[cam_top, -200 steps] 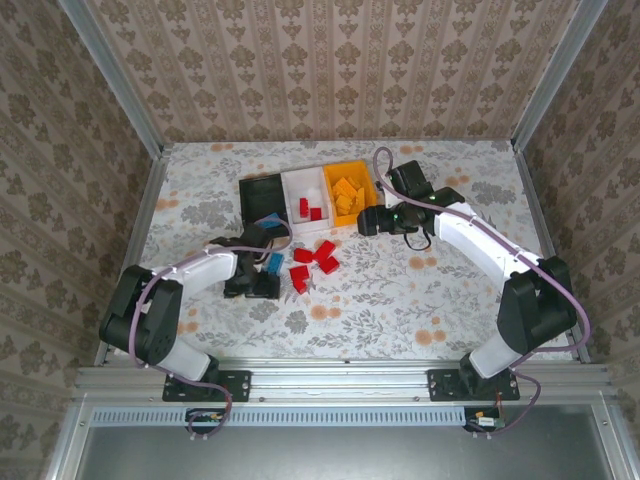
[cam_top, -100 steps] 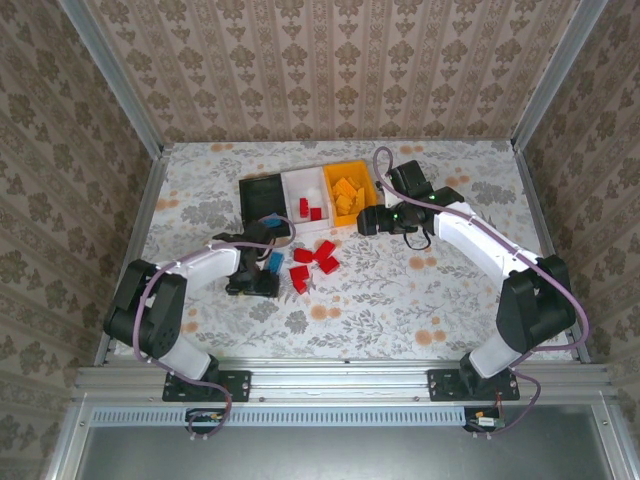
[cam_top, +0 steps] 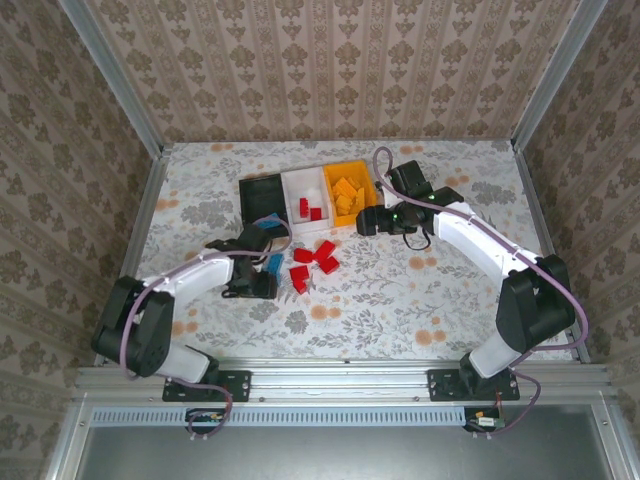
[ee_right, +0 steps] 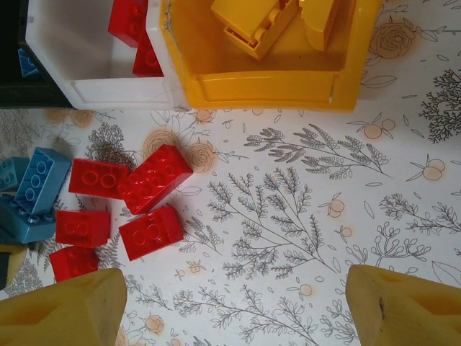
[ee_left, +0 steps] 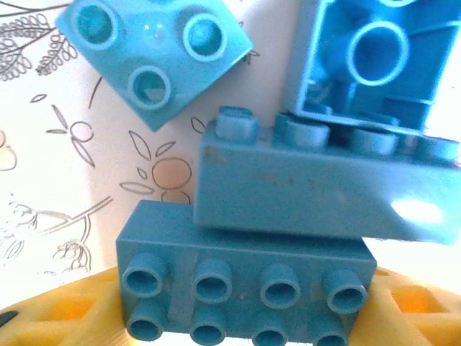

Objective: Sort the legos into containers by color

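Left fingers [ee_left: 425, 306] flank blue legos [ee_left: 248, 288]; red legos [ee_right: 155, 178] just beside.

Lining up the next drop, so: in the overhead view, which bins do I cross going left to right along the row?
Left to right: black bin → white bin with red legos inside → orange bin with orange legos inside.

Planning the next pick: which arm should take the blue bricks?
Left. The left gripper is right over the blue bricks; the right gripper hangs open by the orange bin, farther off.
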